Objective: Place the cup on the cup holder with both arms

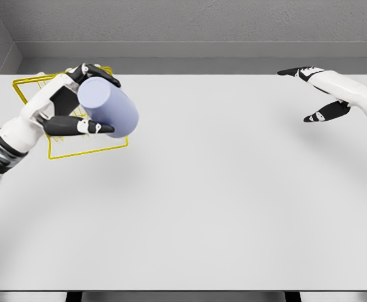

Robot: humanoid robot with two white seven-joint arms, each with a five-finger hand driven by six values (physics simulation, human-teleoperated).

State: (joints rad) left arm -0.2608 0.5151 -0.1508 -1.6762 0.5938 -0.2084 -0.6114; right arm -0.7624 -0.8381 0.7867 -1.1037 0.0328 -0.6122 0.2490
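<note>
Head view: left hand (76,104) grips cup (108,107) w/o markings, over cup holder (70,150).

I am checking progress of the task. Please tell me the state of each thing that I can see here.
Cup: lavender, tilted, gripped by the left hand over the holder.
Cup holder: yellow wire frame on the table, partly hidden.
Left hand: shut on the cup.
Right hand: open, holding nothing, at the table's far right.
Table: white.
</note>
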